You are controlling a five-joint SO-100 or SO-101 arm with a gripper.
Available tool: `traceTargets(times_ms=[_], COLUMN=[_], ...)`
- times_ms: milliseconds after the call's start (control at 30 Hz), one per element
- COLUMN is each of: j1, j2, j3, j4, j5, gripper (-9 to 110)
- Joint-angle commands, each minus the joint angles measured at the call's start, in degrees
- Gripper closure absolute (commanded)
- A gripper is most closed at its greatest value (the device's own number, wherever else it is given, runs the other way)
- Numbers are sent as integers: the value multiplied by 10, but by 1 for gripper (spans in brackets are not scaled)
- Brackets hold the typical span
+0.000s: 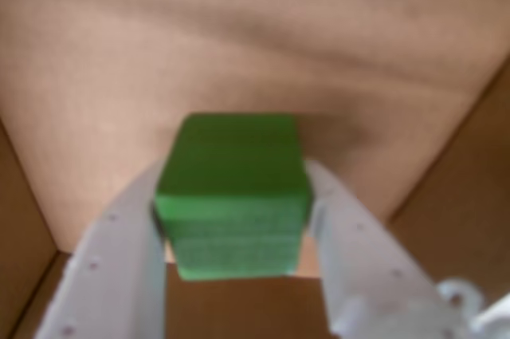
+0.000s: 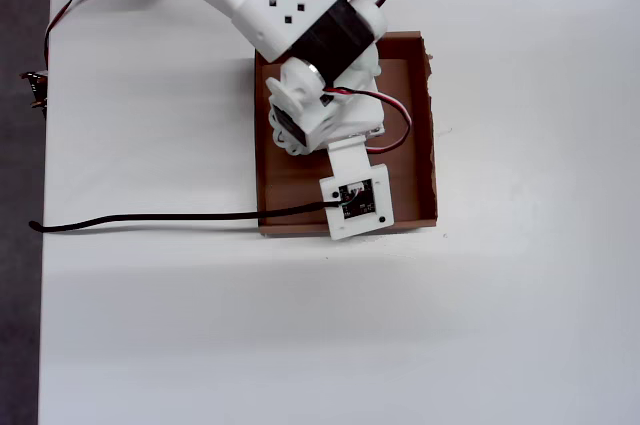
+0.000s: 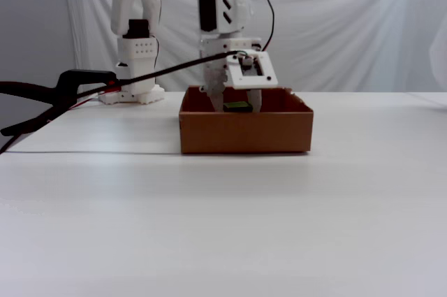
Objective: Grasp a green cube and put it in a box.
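Note:
In the wrist view, the green cube [image 1: 235,195] sits between my two white fingers [image 1: 119,259], and my gripper [image 1: 237,187] is shut on it. Below and around it lie the brown cardboard floor and walls of the box [image 1: 239,52]. In the fixed view, my gripper [image 3: 237,105] reaches down inside the box [image 3: 244,136], and a sliver of the cube [image 3: 237,106] shows just above the front wall. In the overhead view, my arm and wrist camera mount [image 2: 355,200] cover most of the box [image 2: 415,145] and hide the cube.
A black cable [image 2: 150,218] runs from the wrist camera leftward across the white table. A black clamp [image 3: 63,87] stands at the left in the fixed view, near the arm's base [image 3: 136,66]. The table's left edge [image 2: 44,275] shows in the overhead view.

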Motion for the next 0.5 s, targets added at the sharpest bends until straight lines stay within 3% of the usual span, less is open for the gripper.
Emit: traceTargets(times_ms=[0, 100, 267, 467], j1=[-11, -17, -11, 18], j2=[2, 1, 25, 110], j3=[-13, -4, 16, 59], j4=[-14, -21, -30, -33], j5=[3, 3, 3, 3], gripper=[89, 89, 75, 74])
